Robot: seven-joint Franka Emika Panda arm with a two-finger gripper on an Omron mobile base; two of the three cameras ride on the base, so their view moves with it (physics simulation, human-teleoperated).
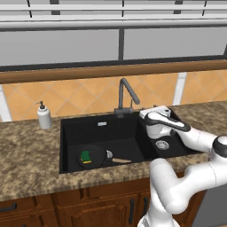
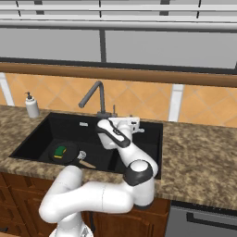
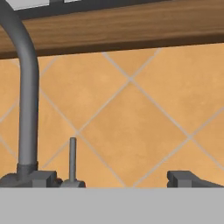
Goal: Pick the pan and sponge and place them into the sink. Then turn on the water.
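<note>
The black pan (image 1: 95,156) lies in the left basin of the sink (image 1: 88,128), its wooden handle pointing right. On the pan rests the green-and-yellow sponge (image 1: 86,156). Both also appear in the right base view, the pan (image 2: 69,155) with the sponge (image 2: 59,151) on it. My gripper (image 1: 154,111) hovers over the basin divider, just right of the faucet (image 1: 126,94), and faces the tiled wall. In the hand view the gripper (image 3: 111,179) is open and holds nothing. The faucet pipe (image 3: 26,87) and its thin upright lever (image 3: 72,157) stand left of centre. No water runs from the spout.
A white soap dispenser (image 1: 43,116) stands on the granite counter (image 1: 26,155) left of the sink. The smaller right basin (image 1: 163,144) lies under my forearm. A wooden ledge (image 3: 131,26) runs above the orange tile backsplash (image 3: 144,109).
</note>
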